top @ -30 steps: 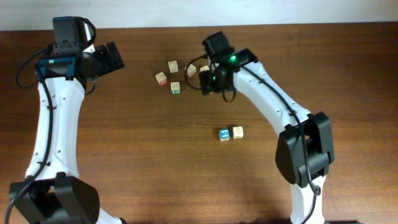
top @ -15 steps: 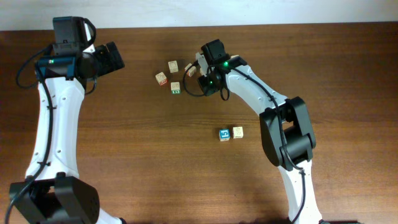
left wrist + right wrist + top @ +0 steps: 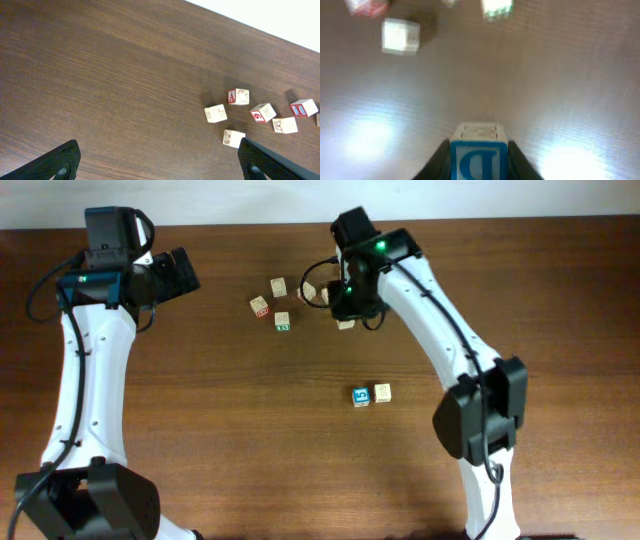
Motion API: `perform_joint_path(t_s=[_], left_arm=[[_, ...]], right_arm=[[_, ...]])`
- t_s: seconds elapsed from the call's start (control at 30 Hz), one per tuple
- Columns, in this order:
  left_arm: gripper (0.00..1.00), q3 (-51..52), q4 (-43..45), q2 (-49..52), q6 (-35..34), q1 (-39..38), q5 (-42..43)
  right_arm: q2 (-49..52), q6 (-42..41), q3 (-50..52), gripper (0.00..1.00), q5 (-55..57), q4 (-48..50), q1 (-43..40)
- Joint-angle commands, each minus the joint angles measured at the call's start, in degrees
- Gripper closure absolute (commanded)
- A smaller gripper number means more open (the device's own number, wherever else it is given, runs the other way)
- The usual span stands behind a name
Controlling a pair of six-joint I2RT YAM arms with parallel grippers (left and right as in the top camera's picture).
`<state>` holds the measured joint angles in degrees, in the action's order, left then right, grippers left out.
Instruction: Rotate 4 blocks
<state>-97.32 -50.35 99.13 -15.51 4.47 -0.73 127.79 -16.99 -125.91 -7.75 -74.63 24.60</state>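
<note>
Overhead: the right tool (image 3: 345,302) has swung round beside the loose cubes (image 3: 278,286), hiding its block.

Left wrist: the left tool (image 3: 160,167) gapes wide, holding nothing.

Right wrist: the right tool has narrowed onto the blue D block (image 3: 479,149), so its rotation looks underway.

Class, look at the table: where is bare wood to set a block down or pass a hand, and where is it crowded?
Free: the wide wood between the left arm and the block pair; also right of the right arm. Crowded: the far middle, where loose blocks lie beside the right end effector gripping the D block.
</note>
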Motion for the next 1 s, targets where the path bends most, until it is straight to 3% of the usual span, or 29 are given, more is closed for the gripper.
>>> perform_joint_path(t_s=[0.0,0.17,0.37,0.43,0.6,0.7,0.77,0.87,0.97], left_arm=[[0.01,-1.07,-0.13,0.42,-0.52,0.09,-0.57],[0.01,-1.07,-0.13,0.42,-0.52,0.09,-0.57],[0.01,-1.07,-0.13,0.42,-0.52,0.09,-0.57],[0.01,-1.07,-0.11,0.42,-0.52,0.09,-0.57],[0.01,-1.07,-0.13,0.42,-0.52,0.09,-0.57],[0.01,-1.07,-0.13,0.42,-0.52,0.09,-0.57],[0.01,-1.07,-0.13,0.42,-0.52,0.09,-0.57],[0.01,-1.07,-0.13,0.42,-0.52,0.09,-0.57],[0.01,-1.07,-0.13,0.42,-0.52,0.09,-0.57]], right_arm=[[-0.68,-5.01,1.68,0.85,-3.65,-5.7,2.45],[-0.68,-12.48,20.92,0.88,-1.11,0.39,6.93],[-0.68,-12.48,26.05,0.87,0.85,4.42,8.92],[-0.68,-12.46,26.71,0.79,1.01,5.53,8.92],[-0.68,-11.78,26.71,0.58,2.43,7.43,8.66],[-0.68,-11.76,26.47,0.53,2.43,7.72,8.66],[-0.68,-8.7,22.03,0.53,2.4,7.48,8.35],[-0.68,-4.5,9.84,0.43,2.51,10.03,5.95],[-0.66,-2.73,6.43,0.37,2.4,20.83,4.57]])
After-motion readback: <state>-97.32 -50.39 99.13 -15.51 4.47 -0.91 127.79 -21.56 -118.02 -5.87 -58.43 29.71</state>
